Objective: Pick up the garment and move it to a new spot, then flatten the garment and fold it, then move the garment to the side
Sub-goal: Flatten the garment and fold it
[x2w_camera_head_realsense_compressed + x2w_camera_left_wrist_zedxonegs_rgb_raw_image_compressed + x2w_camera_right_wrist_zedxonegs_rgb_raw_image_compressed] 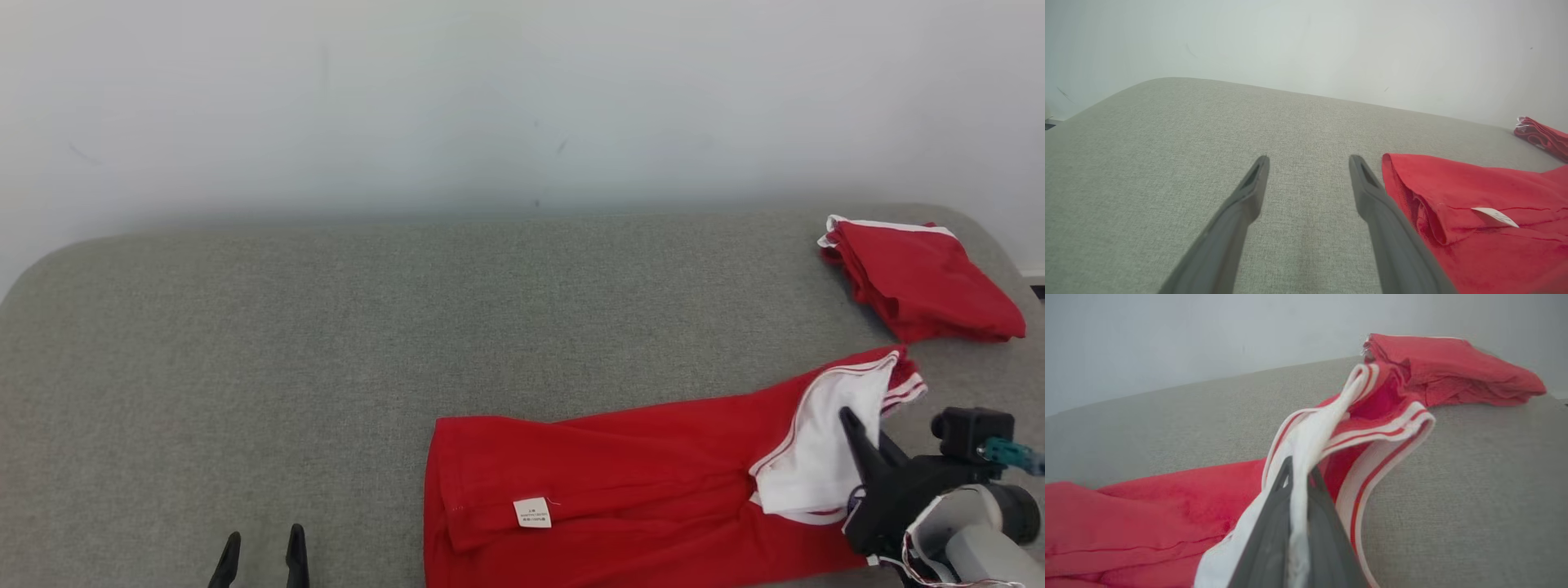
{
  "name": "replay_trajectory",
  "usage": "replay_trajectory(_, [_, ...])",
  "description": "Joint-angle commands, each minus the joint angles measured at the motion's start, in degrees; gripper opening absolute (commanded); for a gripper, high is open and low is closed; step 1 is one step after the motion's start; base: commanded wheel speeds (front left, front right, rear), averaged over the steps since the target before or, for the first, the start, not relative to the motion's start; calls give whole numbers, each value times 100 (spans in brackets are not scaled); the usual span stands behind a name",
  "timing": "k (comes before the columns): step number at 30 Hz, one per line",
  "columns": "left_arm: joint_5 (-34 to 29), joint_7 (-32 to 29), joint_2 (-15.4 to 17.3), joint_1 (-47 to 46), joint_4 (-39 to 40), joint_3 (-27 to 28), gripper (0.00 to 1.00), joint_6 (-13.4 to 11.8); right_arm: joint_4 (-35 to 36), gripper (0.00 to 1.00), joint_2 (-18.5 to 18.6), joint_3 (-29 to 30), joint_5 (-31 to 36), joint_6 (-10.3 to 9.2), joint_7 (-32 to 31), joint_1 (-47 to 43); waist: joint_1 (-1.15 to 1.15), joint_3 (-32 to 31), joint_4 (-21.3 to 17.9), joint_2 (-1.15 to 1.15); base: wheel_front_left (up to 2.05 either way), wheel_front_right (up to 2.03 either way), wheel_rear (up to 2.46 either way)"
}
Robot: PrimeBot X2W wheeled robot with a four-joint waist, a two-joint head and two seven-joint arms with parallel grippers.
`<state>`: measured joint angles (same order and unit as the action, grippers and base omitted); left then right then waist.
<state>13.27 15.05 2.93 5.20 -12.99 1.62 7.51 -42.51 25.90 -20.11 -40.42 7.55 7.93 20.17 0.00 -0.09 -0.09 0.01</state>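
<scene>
Our right gripper is clamped on the white striped edge of the red garment, with a fold of the cloth pinched between its two dark fingers. The pinch sits on the near side of the folded red pile. From there the garment runs away leftward from that pile, flat on the grey padded top. Our left gripper waits with fingers spread wide and nothing between them, well apart from the pile, just past the garment's far end.

We judge this to be the folding, with the garment's right end being brought over leftward. The next move is to carry the held end leftward, away from the pile, and lay it over the rest of the garment.

The garment's near edge is cut off below the head view. We cannot tell how many layers are pinched, nor read the small white label.
</scene>
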Motion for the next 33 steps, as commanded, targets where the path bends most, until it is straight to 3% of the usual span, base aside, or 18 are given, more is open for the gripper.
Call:
replay_trajectory(1, [-23,17,-8,31,-2,7,100,-6,332,0,-16,-70,-101,-12,-82,-99,0,-28,-47,-1,0,0,0])
replay_trajectory(10, [17,17,-6,41,-64,-69,100,-6,2593,0,-294,-361,-307,-11,-938,-581,0,-55,-95,-1,0,0,0])
replay_trajectory(13, [33,17,-7,20,-84,-106,100,-6,2957,0,-416,-390,-218,-11,-1119,-672,0,-57,-63,-1,0,0,0])
replay_trajectory(15, [78,17,-6,-45,-128,-163,100,-6,3474,0,-747,-444,-52,-11,-1434,-805,0,-56,40,-1,0,0,0])
replay_trajectory(23, [156,17,-6,-117,-200,-307,100,-6,3379,0,-1498,-580,460,-11,-1748,-620,0,-44,314,-1,0,0,0])
replay_trajectory(33, [248,17,-7,-168,-317,-463,100,-6,2488,0,-1964,-801,632,-11,-2074,-161,0,-46,634,-1,0,0,0])
